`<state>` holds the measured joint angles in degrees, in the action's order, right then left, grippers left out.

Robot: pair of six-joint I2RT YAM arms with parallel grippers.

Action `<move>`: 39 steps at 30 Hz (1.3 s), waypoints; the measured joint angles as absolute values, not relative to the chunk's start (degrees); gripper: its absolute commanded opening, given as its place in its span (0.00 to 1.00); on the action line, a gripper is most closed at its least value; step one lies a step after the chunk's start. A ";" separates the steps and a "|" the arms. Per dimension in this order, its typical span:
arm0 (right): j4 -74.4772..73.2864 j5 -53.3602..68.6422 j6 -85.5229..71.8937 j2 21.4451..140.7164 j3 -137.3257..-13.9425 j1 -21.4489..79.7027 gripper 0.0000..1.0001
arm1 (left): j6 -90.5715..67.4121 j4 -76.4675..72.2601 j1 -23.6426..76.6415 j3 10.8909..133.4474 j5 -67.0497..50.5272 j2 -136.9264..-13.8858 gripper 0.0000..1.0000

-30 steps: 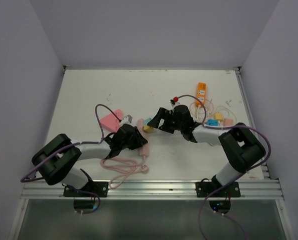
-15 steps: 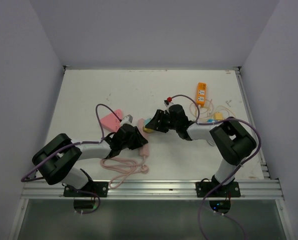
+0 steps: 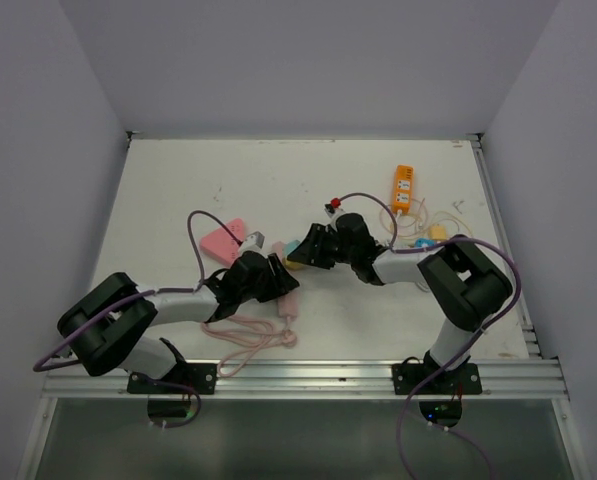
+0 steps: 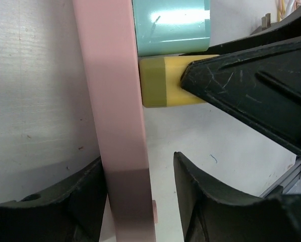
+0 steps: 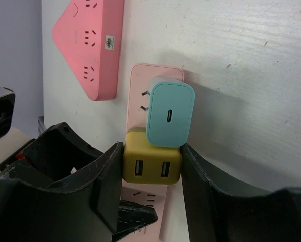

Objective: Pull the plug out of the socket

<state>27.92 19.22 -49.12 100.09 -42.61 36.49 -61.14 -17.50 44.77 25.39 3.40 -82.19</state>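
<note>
A pale pink socket strip [image 4: 117,101] lies on the table with a yellow USB plug [image 5: 152,166] and a teal plug [image 5: 169,115] stuck in its face. My right gripper [image 5: 153,151] is shut on the yellow plug [image 3: 296,262], one finger pressed to each of its sides. My left gripper [image 4: 138,161] straddles the strip's near end. Its left finger touches the strip, while a gap shows on the right side, so it stands open. In the left wrist view, a right-gripper finger [image 4: 251,96] presses on the yellow plug [image 4: 160,83].
A pink triangular socket block [image 3: 223,240] lies just left of the strip. The strip's pink cable [image 3: 243,335] coils near the front edge. An orange power strip [image 3: 403,188] and several small coloured plugs with thin cords sit at the back right.
My right gripper has moved left to the strip and closed on the yellow plug. My left gripper's jaws have loosened from the strip.
</note>
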 measured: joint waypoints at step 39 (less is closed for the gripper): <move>30.35 14.98 -49.93 94.28 -35.86 37.26 0.00 | -65.58 -15.03 44.64 26.68 2.85 -83.96 0.00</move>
